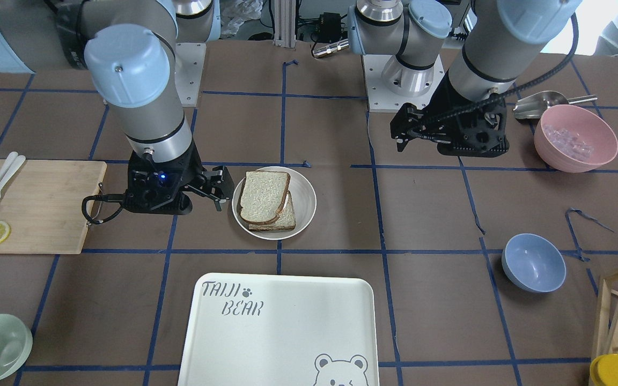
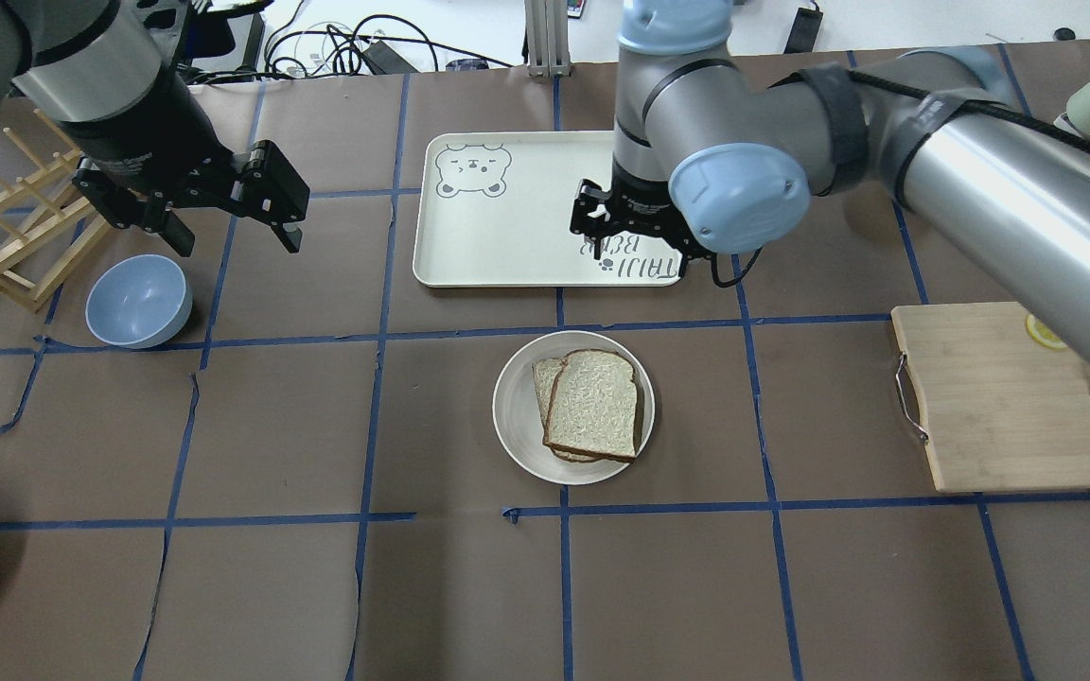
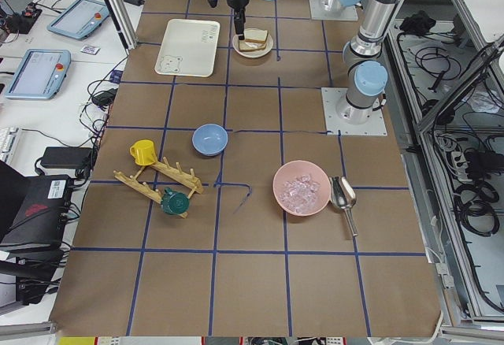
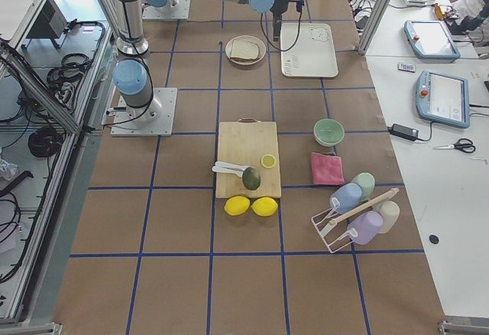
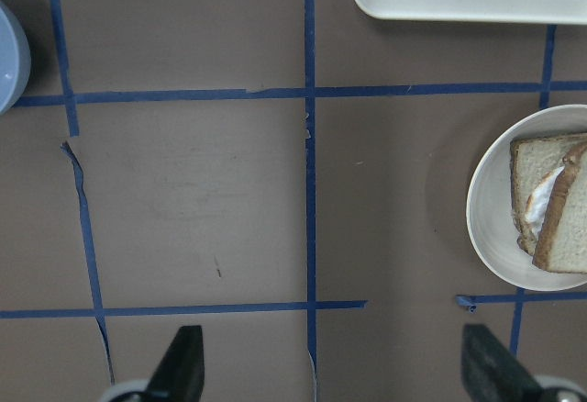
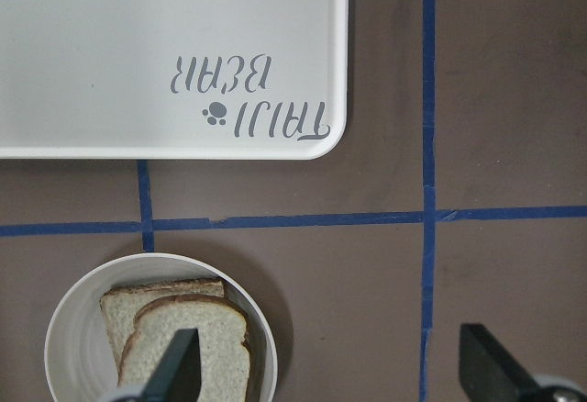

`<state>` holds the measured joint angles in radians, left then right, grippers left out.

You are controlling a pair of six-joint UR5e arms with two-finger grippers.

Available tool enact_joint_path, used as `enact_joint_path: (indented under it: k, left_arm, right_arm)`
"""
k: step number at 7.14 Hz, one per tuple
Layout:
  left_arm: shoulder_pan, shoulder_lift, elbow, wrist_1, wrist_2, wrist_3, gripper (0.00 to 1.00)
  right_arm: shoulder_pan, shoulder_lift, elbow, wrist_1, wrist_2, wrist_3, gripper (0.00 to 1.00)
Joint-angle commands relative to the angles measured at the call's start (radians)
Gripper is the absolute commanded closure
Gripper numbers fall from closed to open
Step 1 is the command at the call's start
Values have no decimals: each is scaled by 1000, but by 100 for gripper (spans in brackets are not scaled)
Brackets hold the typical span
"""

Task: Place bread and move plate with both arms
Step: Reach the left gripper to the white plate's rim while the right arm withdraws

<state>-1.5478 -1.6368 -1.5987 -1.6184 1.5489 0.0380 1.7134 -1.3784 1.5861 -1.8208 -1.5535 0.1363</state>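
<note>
The plain bread slice [image 2: 597, 402] lies on top of a smaller slice with egg white, both on the round off-white plate [image 2: 517, 416] at the table's middle. The bread [image 1: 263, 195] and the plate [image 1: 303, 198] also show in the front view. My right gripper [image 1: 222, 190] hovers open and empty beside the plate, over the tray's near corner in the overhead view [image 2: 638, 248]. Its wrist view shows the bread [image 6: 197, 347] and the plate [image 6: 78, 329] below. My left gripper [image 2: 233, 236] is open and empty, well off to the plate's left; the plate [image 5: 491, 218] sits at its wrist view's right edge.
The white bear-printed tray [image 2: 507, 236] lies just beyond the plate. A blue bowl [image 2: 138, 301] and a wooden rack [image 2: 6, 236] stand under and beside my left arm. A cutting board [image 2: 990, 397] lies to the right. A pink bowl [image 1: 575, 138] holds ice.
</note>
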Motion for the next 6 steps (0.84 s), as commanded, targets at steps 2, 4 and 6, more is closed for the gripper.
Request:
enact_joint_path:
  k: [2,4,6]
  left_arm:
    - [-29,-54,-201,299,-6,-32,0]
    - [-92,-73,-327,498,-132,-268,0]
    - [-182,-113,-374,584,-178,-445,0]
  right_arm:
    - [-34,-125,3,192,-28,-163,0]
    - [-98,-143,2,271,-23,-175,0]
    - [-103,-166,3,270,-37,-172,0]
